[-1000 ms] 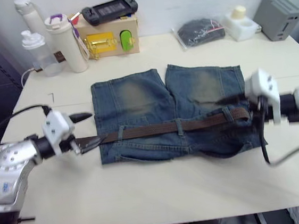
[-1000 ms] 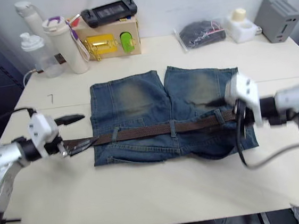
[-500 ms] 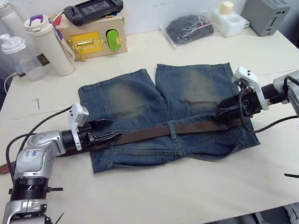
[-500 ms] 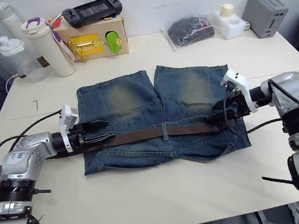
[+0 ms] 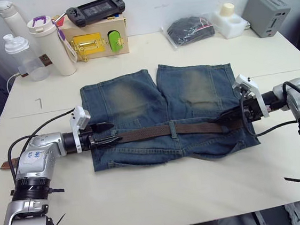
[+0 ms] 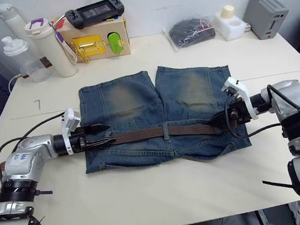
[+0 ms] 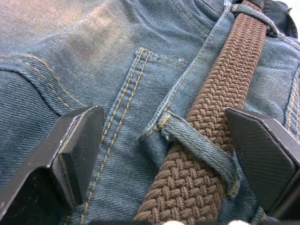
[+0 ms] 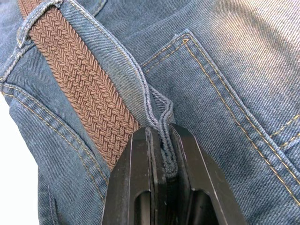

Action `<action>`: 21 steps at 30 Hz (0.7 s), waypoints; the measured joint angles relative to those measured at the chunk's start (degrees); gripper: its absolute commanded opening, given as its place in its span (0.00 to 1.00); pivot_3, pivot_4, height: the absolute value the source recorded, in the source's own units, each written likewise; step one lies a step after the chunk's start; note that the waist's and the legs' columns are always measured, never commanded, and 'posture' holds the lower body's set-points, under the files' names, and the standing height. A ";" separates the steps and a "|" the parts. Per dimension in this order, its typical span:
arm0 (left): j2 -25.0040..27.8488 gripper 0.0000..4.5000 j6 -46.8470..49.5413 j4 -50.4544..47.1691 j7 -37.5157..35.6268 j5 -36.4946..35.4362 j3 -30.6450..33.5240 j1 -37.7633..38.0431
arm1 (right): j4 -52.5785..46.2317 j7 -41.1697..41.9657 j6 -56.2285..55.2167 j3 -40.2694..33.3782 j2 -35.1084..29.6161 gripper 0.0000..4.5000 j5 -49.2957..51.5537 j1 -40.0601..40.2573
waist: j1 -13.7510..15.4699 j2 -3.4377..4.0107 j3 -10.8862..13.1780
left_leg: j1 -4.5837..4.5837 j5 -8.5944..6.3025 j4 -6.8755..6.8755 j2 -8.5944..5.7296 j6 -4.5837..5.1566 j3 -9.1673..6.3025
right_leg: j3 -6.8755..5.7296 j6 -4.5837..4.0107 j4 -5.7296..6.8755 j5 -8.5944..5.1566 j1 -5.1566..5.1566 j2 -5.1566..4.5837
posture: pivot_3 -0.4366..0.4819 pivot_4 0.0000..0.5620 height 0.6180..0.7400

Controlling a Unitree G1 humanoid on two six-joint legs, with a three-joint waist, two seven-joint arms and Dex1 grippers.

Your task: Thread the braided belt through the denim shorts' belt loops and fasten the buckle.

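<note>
The denim shorts (image 5: 138, 100) lie flat on the table (image 5: 164, 197), waistband nearest me. The braided belt (image 5: 152, 132) runs across the waistband under the belt loops (image 5: 172, 130). One brown end (image 5: 4, 165) trails past my left arm. My left gripper (image 5: 113, 133) rests open at the shorts' left edge. Its fingers (image 7: 79, 145) straddle the belt (image 7: 225, 79) and a belt loop (image 7: 197, 145). At the right edge my right gripper (image 6: 213, 122) is shut on a raised fold of denim (image 8: 161, 117) just beside the belt (image 8: 89, 89). The buckle is hidden.
Along the back edge stand bottles (image 5: 51, 45) and a wooden box with a yellow latch (image 5: 99, 40) carrying a game controller (image 5: 94, 10). Further along are a black pouch (image 5: 189, 30), a white container (image 5: 230, 21) and a grey box (image 5: 265, 11). Bare table lies in front of the shorts.
My right gripper's fingers have closed onto the denim fold. The left gripper has moved from beside the shorts onto their left edge, staying open. The head view has shifted.
</note>
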 measured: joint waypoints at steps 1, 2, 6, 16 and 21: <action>-0.16 1.00 -0.31 0.71 -0.27 0.22 -0.15 -0.34 | -0.61 -0.08 0.05 -0.14 -0.01 0.00 0.12 0.16 | -0.02 0.00 0.00 | 0.01 0.00 0.00 0.00 0.00 0.01 | 0.00 0.00 0.02 0.00 0.00 0.00 | 0.48 0.27 0.22; -0.65 1.00 -0.71 1.78 -0.57 0.53 -0.32 -1.20 | -1.78 -0.19 0.42 -0.64 -0.17 0.00 0.45 0.73 | 0.01 0.00 0.00 | 0.00 0.00 0.00 0.00 0.00 0.00 | 0.00 0.00 0.02 0.00 0.00 0.00 | 0.48 0.27 0.22; -1.19 0.77 -1.94 4.38 -2.31 1.55 -0.79 -2.70 | -5.98 -0.89 1.56 -2.39 -0.27 0.00 1.37 3.09 | -0.08 0.00 0.00 | 0.01 0.00 0.00 0.00 0.00 0.01 | 0.00 0.00 0.03 0.00 0.00 0.00 | 0.48 0.27 0.22; 1.10 0.05 -3.85 1.34 -8.86 2.51 -1.84 -0.27 | -7.20 -3.14 2.46 -3.80 -0.25 0.00 2.45 3.87 | -0.14 0.00 0.00 | 0.01 0.00 0.00 0.00 0.00 0.00 | 0.00 0.00 0.04 0.00 -0.01 0.00 | 0.48 0.27 0.22; 1.37 0.05 -4.50 1.68 -9.18 3.72 -1.94 -0.97 | -6.82 -5.20 1.37 -4.46 0.61 0.00 2.44 3.86 | -0.17 0.00 0.00 | 0.00 0.00 0.00 0.00 0.00 0.00 | 0.00 0.00 0.04 0.00 -0.02 0.00 | 0.48 0.27 0.22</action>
